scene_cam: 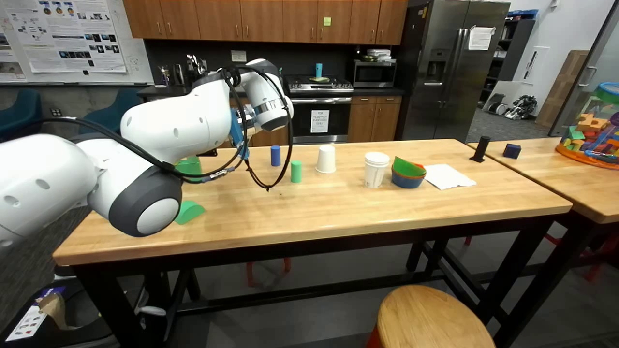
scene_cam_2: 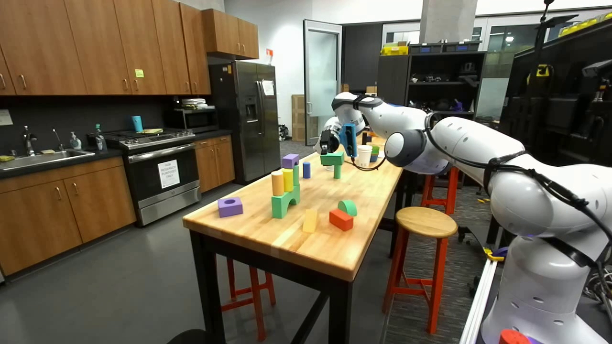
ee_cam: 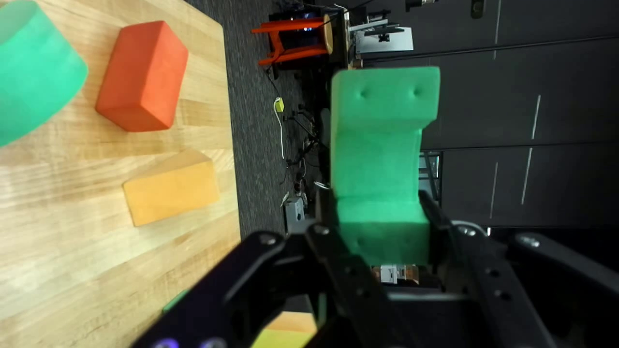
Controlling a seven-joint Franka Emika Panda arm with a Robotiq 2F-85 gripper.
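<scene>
Above the tabletop (scene_cam_2: 267,234), the tool (ee_cam: 378,207) clamps a green arch block (ee_cam: 377,159) by one end. That off-centre hold could let it pivot, and a sideways swing could topple the stacked blocks (scene_cam_2: 288,180).

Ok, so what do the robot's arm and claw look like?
The Panda arm is white and rounded, with dark grey joints, small dimples and tied-on black cables. Near its end is a flat blue piece. The Robotiq gripper is black with silvery screws.
</scene>
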